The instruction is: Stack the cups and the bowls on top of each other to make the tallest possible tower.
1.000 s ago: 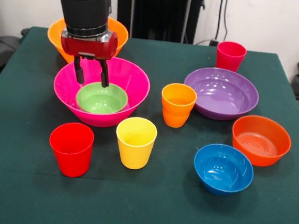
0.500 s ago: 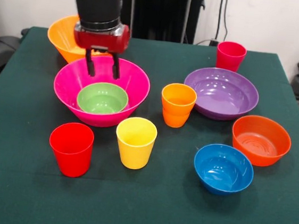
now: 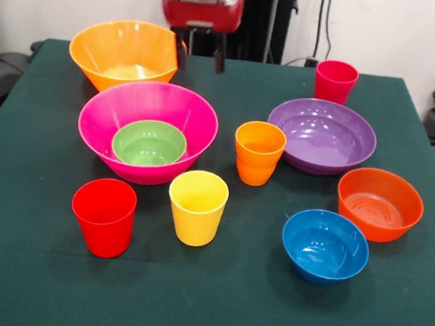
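The small green bowl (image 3: 149, 142) sits inside the big hot-pink bowl (image 3: 148, 129) at the left. My gripper (image 3: 200, 55) is open and empty, raised high over the table's far edge, right of the big orange-yellow bowl (image 3: 125, 53). The red cup (image 3: 104, 216) and yellow cup (image 3: 197, 206) stand in front of the pink bowl. The orange cup (image 3: 258, 152) stands mid-table. The crimson-pink cup (image 3: 335, 81) stands at the far right, behind the wide purple bowl (image 3: 322, 134). The medium orange bowl (image 3: 379, 203) and blue bowl (image 3: 325, 245) are at the near right.
A green cloth covers the table (image 3: 27, 268). The robot's black pedestal (image 3: 240, 17) stands behind the far edge. Cables hang on the white wall at the back right.
My gripper has risen out of the hot-pink bowl and drawn back and to the right, toward the pedestal. The green bowl stays in the pink bowl.
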`<act>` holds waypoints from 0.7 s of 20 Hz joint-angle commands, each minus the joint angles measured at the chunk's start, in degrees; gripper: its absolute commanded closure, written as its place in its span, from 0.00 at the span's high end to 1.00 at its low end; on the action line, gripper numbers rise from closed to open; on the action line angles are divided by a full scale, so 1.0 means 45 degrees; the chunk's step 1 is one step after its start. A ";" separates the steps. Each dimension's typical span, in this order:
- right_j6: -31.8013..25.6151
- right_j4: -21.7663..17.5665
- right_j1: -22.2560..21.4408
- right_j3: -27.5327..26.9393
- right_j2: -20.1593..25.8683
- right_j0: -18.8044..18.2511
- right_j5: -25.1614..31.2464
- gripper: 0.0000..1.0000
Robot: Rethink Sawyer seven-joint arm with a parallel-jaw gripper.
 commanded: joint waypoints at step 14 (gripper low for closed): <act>0.2110 0.1366 0.1039 -0.1933 -0.1243 0.3343 0.1681 1.00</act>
